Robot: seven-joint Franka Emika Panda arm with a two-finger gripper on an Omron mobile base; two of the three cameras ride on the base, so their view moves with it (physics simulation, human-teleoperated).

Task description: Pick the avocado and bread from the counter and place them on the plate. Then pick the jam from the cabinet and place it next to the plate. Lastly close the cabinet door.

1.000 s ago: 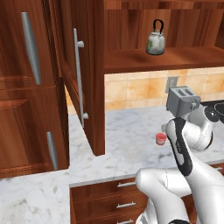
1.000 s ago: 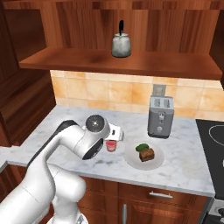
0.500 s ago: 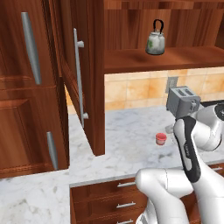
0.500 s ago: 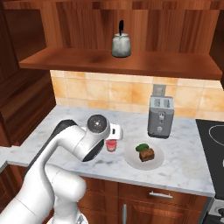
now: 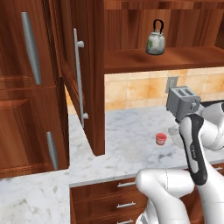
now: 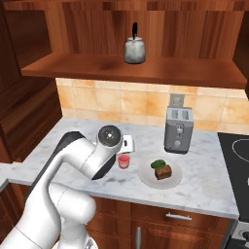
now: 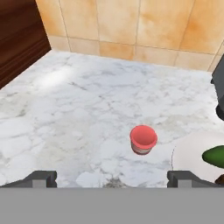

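The jam [image 7: 143,139], a small red pot, stands on the marble counter [image 7: 70,109] just left of the white plate [image 7: 188,153]. My gripper [image 7: 112,178] hangs open above and in front of it, holding nothing. The avocado [image 6: 156,164] and the brown bread [image 6: 164,171] lie together on the plate [image 6: 146,176], with the jam [image 6: 124,161] beside its left rim. In the left base view the jam [image 5: 161,138] sits left of my forearm. The cabinet door [image 5: 92,87] stands swung out over the counter, its silver bar handle [image 5: 78,76] facing left.
A grey-green kettle [image 6: 134,49] stands on the open cabinet shelf. A silver toaster [image 6: 178,129] stands at the tiled wall behind the plate. A black hob [image 6: 237,155] borders the counter on the right. A tall wooden unit [image 5: 30,87] rises to the left of the open door.
My arm has pulled back and up from the jam, which stays standing beside the plate. The jaws have stayed open.
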